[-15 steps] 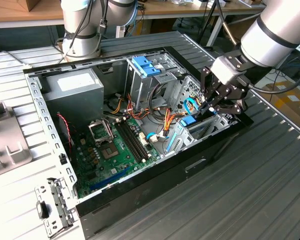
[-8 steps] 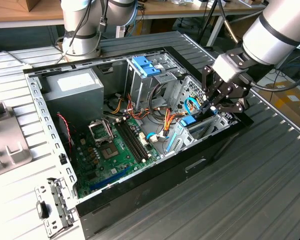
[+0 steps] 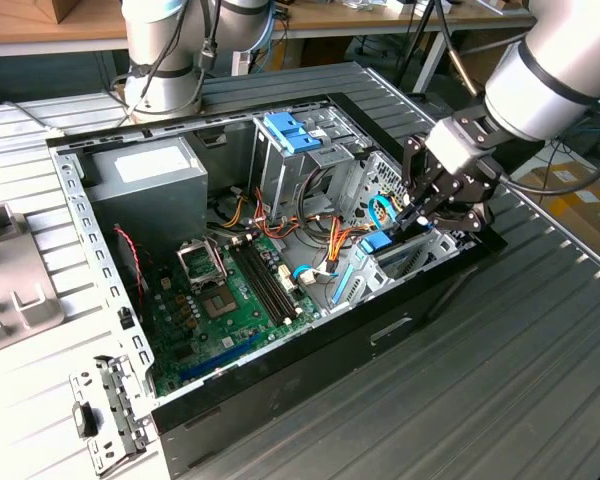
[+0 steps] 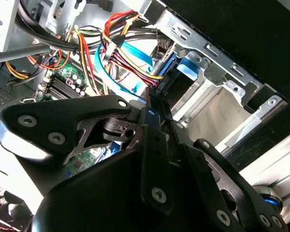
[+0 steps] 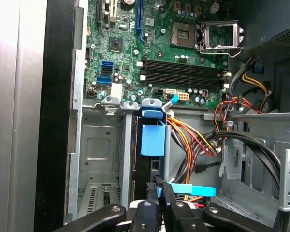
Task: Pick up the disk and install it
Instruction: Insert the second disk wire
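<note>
jaws (image 5: 160,193) nearly closed over blue-railed disk (image 5: 153,137) in drive bay, orange cables (image 5: 188,140) alongside

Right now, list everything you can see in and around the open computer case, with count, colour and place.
Computer case: one, black and grey, lying open on the slatted metal table.
Motherboard: one, green, on the case floor.
Power supply box: one, grey with white sticker, in the case's far corner at the exterior view's left.
Disk: one, blue tab and rails showing, sitting in the drive cage beside the gripper.
Blue latch piece: one, light blue, on top of the far drive cage.
Cables: a bundle, orange, red, yellow and black, mid-case.
Grey tray: one, exterior view's left edge.
Gripper: one, black, at the drive cage.
</note>
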Tool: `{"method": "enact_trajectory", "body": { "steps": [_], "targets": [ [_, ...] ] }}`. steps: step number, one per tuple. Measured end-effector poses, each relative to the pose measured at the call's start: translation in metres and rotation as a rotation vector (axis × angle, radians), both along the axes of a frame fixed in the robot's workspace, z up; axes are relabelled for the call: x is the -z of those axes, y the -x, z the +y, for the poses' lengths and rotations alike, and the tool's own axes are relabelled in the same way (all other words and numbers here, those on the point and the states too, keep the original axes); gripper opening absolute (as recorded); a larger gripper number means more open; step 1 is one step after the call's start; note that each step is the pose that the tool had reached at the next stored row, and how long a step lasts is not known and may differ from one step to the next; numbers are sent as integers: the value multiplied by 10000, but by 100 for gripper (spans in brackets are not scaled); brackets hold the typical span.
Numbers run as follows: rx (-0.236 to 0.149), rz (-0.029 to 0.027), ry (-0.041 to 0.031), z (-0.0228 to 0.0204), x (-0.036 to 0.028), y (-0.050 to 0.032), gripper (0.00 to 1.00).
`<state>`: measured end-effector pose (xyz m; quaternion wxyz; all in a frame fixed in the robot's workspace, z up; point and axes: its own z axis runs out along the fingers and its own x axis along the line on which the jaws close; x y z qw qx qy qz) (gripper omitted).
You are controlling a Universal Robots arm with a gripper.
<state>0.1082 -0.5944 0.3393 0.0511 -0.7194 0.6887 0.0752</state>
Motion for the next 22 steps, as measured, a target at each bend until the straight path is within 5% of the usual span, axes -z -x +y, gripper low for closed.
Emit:
{"method": "enact_trajectory", "body": {
  "steps": [5,13,16,22],
  "targets": [
    [0,3,-15,-13,6,0,24],
    [0,3,-20,-6,-108,0,24],
    [0,3,-20,-6,-106,0,11],
    [1,15,-29,-10,-75,1,11]
  ]
}}
